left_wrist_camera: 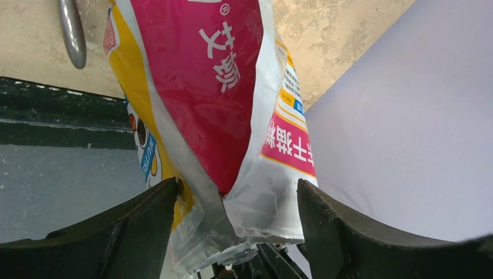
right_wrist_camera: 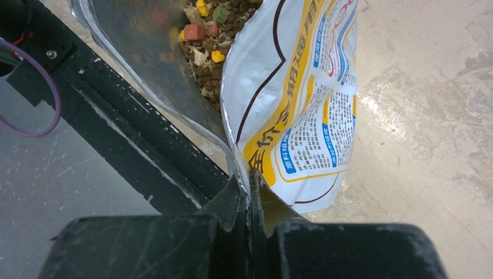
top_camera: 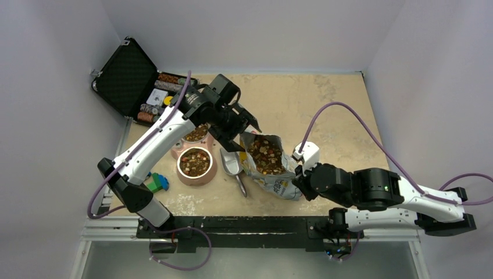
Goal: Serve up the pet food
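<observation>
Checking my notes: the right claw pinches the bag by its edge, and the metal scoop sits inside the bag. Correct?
No. The right claw pinches the bag by its edge, but the metal scoop lies on the table beside the bag, next to a pink bowl; the top view shows it.

The bag (left_wrist_camera: 197, 87) stood between the left tool's (left_wrist_camera: 238, 183) spread fingers (left_wrist_camera: 349, 232); bowls (top_camera: 196, 182) and a scoop (top_camera: 231, 164) crowded its left (bare tabletop (top_camera: 325, 110) lay open to its right).

Probably a lab: white booth walls (top_camera: 52, 75) enclose table (top_camera: 331, 99).
</observation>
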`<state>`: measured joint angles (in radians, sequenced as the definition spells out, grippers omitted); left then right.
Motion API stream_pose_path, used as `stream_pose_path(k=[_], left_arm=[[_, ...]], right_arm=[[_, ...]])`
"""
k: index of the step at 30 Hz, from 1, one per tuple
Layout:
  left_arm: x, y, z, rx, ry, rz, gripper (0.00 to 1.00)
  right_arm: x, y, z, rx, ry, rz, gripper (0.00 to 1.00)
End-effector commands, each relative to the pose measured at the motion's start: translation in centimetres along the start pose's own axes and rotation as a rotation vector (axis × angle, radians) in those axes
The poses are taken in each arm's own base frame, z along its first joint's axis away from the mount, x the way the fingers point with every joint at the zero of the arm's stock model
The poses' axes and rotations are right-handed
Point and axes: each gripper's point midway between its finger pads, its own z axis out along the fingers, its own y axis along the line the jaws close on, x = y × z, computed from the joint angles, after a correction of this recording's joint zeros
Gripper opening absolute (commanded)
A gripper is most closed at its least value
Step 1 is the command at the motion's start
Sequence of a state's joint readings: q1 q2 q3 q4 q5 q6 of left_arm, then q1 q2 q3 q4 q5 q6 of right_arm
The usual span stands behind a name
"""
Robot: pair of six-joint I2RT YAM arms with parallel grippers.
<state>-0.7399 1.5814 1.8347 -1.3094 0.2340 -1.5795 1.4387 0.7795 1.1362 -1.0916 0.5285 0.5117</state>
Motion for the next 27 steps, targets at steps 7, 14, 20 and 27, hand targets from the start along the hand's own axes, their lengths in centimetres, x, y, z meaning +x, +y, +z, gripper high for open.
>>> stream_pose_path(k=[7, 14, 20, 27], left_arm=[[-2.2, -1.6, -0.2, 0.161, -0.063, -0.015, 0.22], [-7.0, -1.2, -3.3, 0.151, -0.150, -0.153, 0.00], [-4.4, -1.2, -3.1, 0.092, 0.047, -0.220, 0.00], [-3.0, -1.8, -4.9, 0.181, 0.094, -0.293, 0.00]], right_arm=[[-0.7, -0.7, -1.4, -0.024, -0.064, 0.054, 0.00], [1.6, -1.4, -2.4, -0.048, 0.023, -0.033, 0.00], [-2.4, 1.3, -2.0, -0.129, -0.073, -0.067, 0.25], [-10.5, 4.8, 2.1, 0.004, -0.149, -0.238, 0.90]])
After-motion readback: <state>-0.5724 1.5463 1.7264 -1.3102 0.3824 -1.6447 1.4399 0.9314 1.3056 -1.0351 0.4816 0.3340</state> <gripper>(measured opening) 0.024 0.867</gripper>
